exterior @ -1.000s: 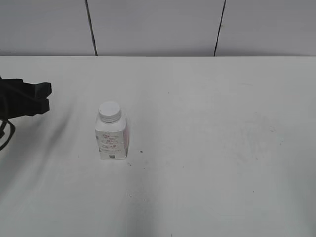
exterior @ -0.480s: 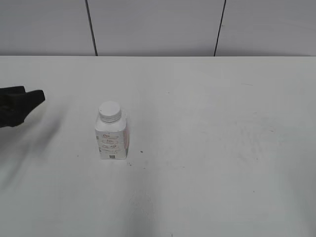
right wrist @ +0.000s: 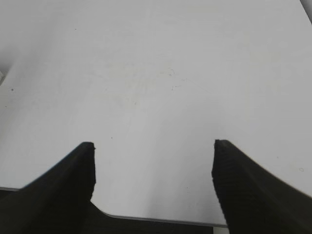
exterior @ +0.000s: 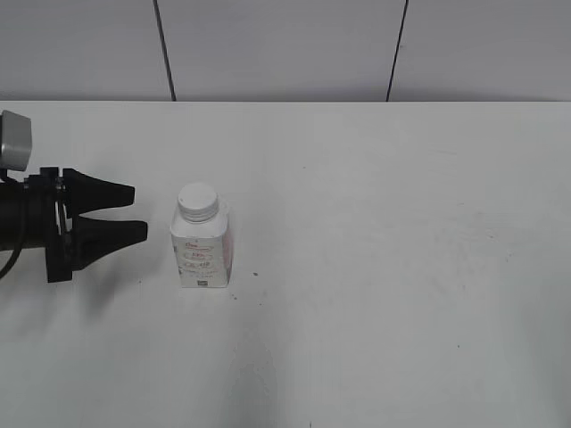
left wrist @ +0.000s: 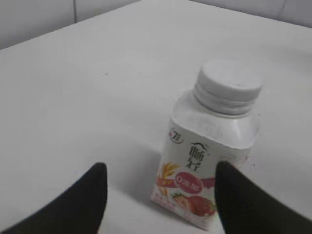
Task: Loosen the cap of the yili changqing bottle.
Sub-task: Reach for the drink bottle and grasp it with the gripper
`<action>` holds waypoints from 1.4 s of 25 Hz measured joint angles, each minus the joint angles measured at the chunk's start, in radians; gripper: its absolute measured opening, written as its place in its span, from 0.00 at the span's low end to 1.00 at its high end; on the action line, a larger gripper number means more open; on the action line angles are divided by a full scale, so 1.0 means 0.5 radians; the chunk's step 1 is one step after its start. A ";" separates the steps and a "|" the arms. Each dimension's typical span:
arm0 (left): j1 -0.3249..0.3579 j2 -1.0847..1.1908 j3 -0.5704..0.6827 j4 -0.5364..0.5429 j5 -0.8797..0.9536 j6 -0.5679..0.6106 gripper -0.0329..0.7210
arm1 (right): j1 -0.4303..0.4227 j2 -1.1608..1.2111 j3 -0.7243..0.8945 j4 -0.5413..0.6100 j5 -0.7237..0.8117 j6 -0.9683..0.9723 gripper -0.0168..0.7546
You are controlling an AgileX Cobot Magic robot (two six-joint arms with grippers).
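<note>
The yili changqing bottle stands upright on the white table, left of the middle. It is a small white squarish bottle with a pink printed label. Its white ribbed cap sits on the neck. My left gripper is open, its black fingers pointing right at the bottle from a short way to its left, not touching it. The left wrist view shows the bottle and its cap just beyond the open left gripper. My right gripper is open and empty over bare table; it is out of the exterior view.
The white table stretches wide to the right of the bottle. A grey panelled wall runs along the back edge. The table's front edge shows under the right gripper.
My left gripper has come in from the left edge toward the bottle and now points at it with its jaws apart. The bottle has not moved.
</note>
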 joint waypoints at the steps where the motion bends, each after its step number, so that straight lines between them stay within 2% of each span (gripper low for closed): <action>1: -0.015 0.002 -0.005 0.019 0.011 0.000 0.71 | 0.000 0.000 0.000 0.000 0.000 0.000 0.78; 3: -0.044 0.002 -0.015 0.037 0.032 0.000 0.78 | 0.000 0.000 0.000 0.000 0.000 0.000 0.78; 7: -0.136 0.018 -0.017 0.016 0.098 0.000 0.81 | 0.000 0.000 0.000 0.000 0.000 0.000 0.78; 15: -0.273 0.145 -0.059 -0.048 0.164 0.025 0.82 | 0.000 0.000 0.000 0.000 0.000 0.000 0.78; 28: -0.293 0.321 -0.174 -0.101 0.058 0.050 0.82 | 0.000 0.000 0.000 0.010 0.000 0.000 0.78; 35: -0.412 0.338 -0.216 -0.126 0.060 0.051 0.82 | 0.000 0.000 0.000 0.013 0.000 0.000 0.78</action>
